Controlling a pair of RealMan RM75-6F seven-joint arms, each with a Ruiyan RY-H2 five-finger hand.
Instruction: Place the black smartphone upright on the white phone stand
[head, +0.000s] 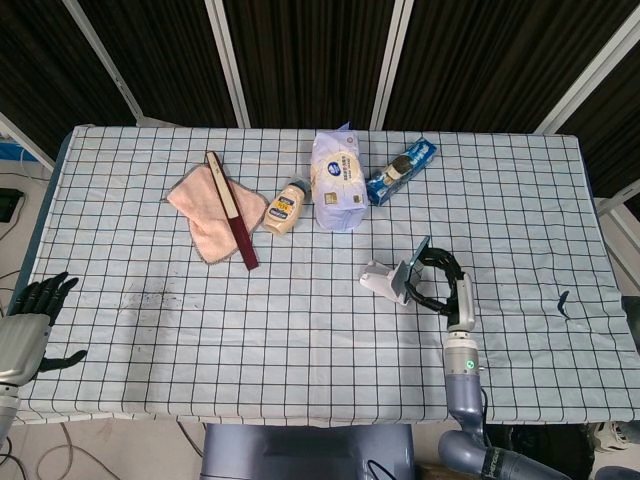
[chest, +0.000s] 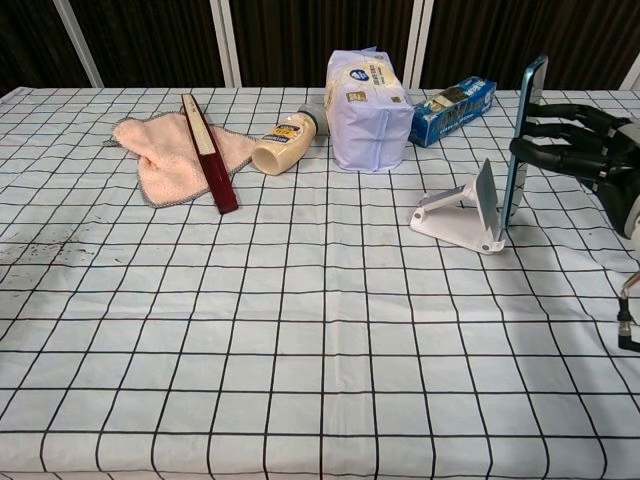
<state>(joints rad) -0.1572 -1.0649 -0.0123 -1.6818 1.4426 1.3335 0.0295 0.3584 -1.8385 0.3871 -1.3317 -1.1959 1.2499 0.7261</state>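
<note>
We are seeing the white phone stand (chest: 462, 213) standing just left of the right hand (chest: 580, 150), blocking passage that way. Behind it, the tissue pack (chest: 368, 111) and blue box (chest: 454, 108) are crowding the far tabletop (chest: 300, 380), whose near half is lying open.

left hand (head: 28, 325): partly cut off at frame edge | phone stand (chest: 462, 210) lip: possibly hidden behind smartphone (chest: 520, 135)

phone (chest: 520, 140) just right of stand (chest: 462, 212), bottle (chest: 282, 143) left
</note>
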